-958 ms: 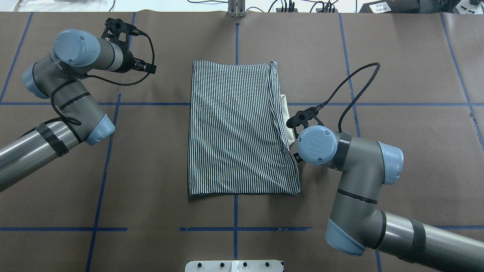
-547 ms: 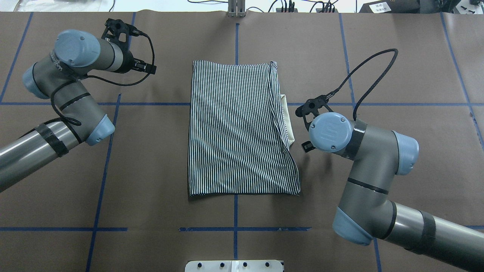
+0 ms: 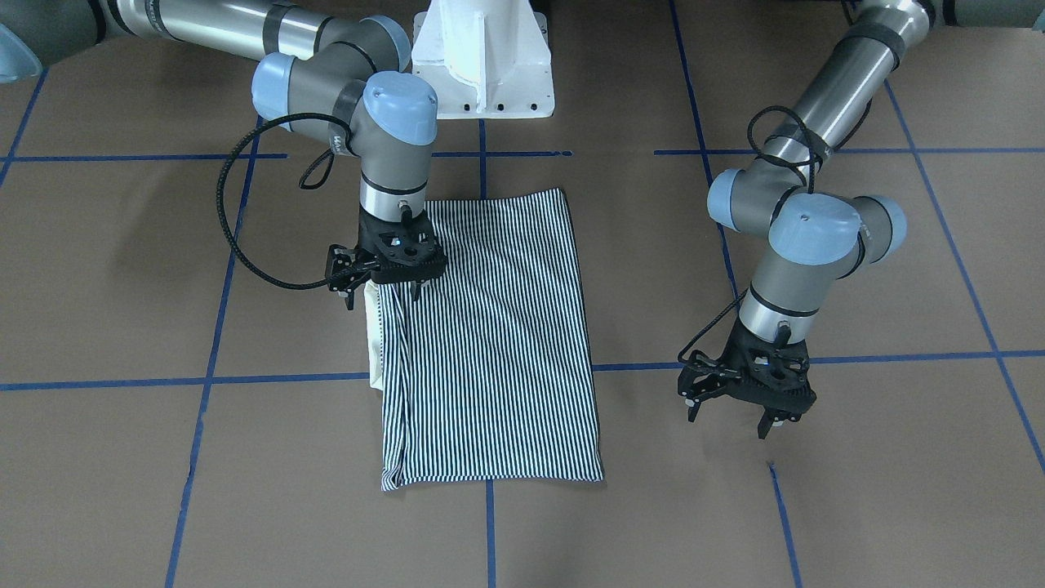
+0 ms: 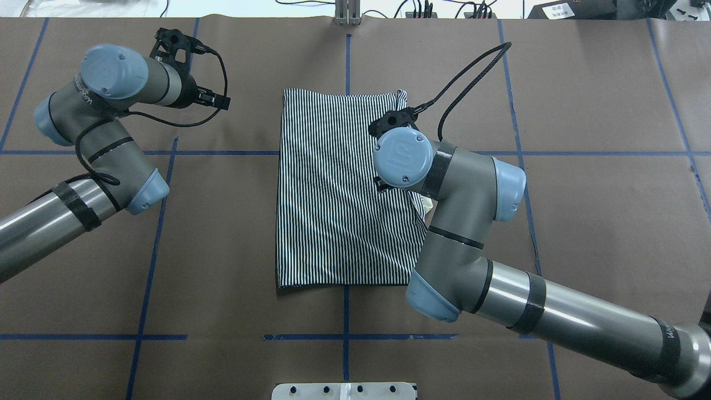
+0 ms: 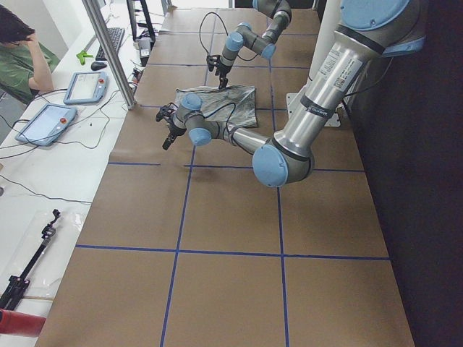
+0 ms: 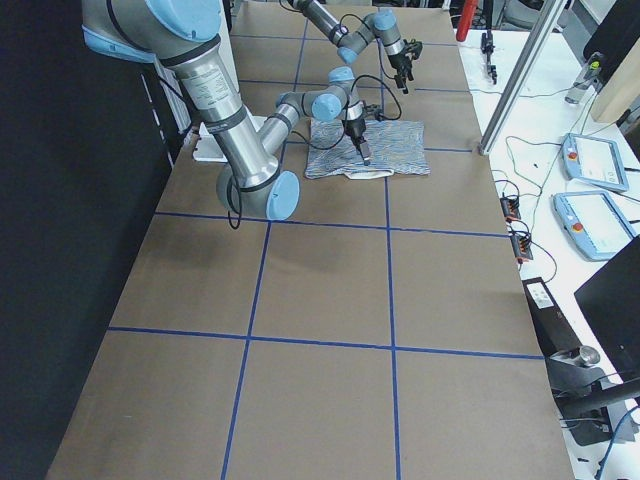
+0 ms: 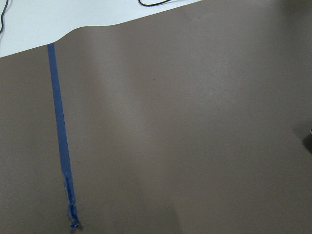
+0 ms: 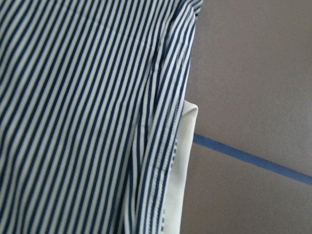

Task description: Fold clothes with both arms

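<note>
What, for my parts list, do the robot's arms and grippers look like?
The left arm and right arm are silver-grey tubes with light-blue joint caps and black bands. The left gripper and right gripper are black, two-fingered; black cables loop from the wrists.

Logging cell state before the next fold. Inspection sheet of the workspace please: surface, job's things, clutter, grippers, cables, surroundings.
Surface: brown paper table with a blue tape grid.
Job's things: striped polo shirt folded into a rectangle at the centre; cream collar pokes out at its edge on the robot's right.
Clutter: nothing seen.
Grippers: right gripper open, over the shirt's collar-side edge; left gripper open, above bare table, apart from the shirt.
Cables: right-arm cable and left-arm cable, black, each loop out from the wrist.
Surroundings: white pedestal base; a side bench with tablets.
</note>
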Available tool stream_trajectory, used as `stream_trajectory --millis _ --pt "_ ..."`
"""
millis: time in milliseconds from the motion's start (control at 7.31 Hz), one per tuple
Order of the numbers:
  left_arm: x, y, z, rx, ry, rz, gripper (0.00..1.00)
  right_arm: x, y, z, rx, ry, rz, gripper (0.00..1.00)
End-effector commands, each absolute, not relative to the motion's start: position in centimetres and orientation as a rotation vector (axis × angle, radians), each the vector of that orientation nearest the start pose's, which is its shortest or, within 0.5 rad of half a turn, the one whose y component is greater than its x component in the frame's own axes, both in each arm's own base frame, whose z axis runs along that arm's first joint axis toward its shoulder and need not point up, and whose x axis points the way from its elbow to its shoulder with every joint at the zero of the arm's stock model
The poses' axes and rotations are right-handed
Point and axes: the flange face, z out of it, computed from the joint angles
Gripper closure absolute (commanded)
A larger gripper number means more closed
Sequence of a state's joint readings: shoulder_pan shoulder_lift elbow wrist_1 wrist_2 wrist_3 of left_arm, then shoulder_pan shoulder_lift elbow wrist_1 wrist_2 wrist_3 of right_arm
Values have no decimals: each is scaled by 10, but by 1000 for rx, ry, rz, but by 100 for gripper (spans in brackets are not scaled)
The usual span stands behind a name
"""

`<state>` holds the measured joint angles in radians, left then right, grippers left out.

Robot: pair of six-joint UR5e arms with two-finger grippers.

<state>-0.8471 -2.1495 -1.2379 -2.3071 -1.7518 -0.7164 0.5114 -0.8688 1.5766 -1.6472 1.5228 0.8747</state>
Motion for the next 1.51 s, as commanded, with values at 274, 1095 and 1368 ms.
stream_trajectory --millis 274,1095,1368 --pt "410 -638 395 626 771 96 0 -569 -479 286 390 -479 -171 0" --pt "411 -638 393 627 772 97 0 -464 -522 371 373 -372 -292 0" --pt "411 -638 393 627 772 97 0 -455 -528 377 363 -376 -287 0"
